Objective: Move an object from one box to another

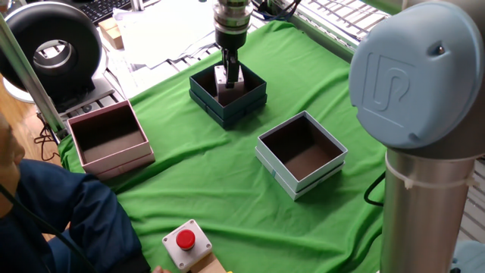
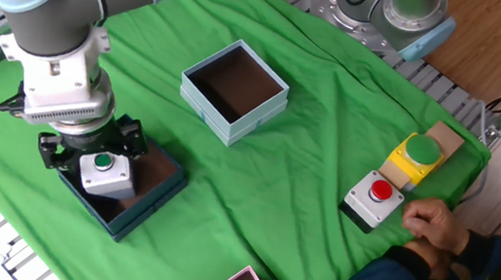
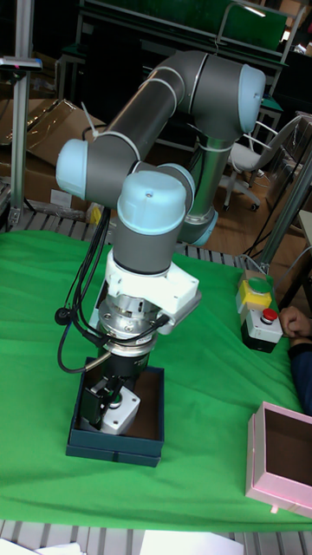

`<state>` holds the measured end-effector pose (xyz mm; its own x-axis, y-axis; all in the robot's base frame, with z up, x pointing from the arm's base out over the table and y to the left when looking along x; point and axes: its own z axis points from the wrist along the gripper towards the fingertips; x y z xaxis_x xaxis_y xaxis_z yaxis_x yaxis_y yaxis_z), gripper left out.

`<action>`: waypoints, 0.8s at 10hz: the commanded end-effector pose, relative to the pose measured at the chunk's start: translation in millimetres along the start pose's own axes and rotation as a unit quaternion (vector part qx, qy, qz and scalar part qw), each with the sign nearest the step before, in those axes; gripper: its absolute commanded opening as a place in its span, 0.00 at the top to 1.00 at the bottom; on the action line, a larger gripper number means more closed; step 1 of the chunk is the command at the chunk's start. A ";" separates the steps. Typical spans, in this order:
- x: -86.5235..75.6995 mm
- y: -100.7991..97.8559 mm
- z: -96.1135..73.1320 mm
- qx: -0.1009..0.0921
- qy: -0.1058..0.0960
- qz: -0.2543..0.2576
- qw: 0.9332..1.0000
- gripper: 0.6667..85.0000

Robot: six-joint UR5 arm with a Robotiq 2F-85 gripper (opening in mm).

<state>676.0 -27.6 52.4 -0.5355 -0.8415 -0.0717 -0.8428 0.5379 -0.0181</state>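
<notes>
The object, a light-grey cube with a green button [image 2: 105, 163], sits inside the dark teal box [image 2: 157, 191] at the left of the green cloth. My gripper [image 2: 98, 160] reaches straight down into that box, and its black fingers [image 1: 231, 70] press against the cube's two sides. The tall fixed view shows the cube [image 3: 116, 409] slightly tilted between the fingers, low inside the teal box [image 3: 147, 442]. The pale blue-white box [image 2: 234, 91] stands apart with only its brown inside showing, and it is seen in two fixed views [image 1: 301, 154].
A pink box [image 1: 110, 138] stands open at the cloth's edge. A grey unit with a red button [image 2: 376, 197] and a yellow one with a green button [image 2: 416, 153] sit beside a person's hand [image 2: 435, 225]. The robot's base [image 1: 424, 114] rises at the right.
</notes>
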 end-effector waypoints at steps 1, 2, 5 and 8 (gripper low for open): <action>5.3 -4.1 6.6 0.009 0.008 0.035 0.999 0.34; 19.2 -7.9 0.7 0.023 0.035 0.055 0.998 0.99; 25.4 9.5 -39.6 0.020 0.079 0.087 0.993 1.00; 23.4 27.6 -82.5 0.016 0.078 0.116 0.990 1.00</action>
<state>647.8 -41.5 101.6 -0.6811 -0.7290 0.0678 -0.7321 0.6794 -0.0492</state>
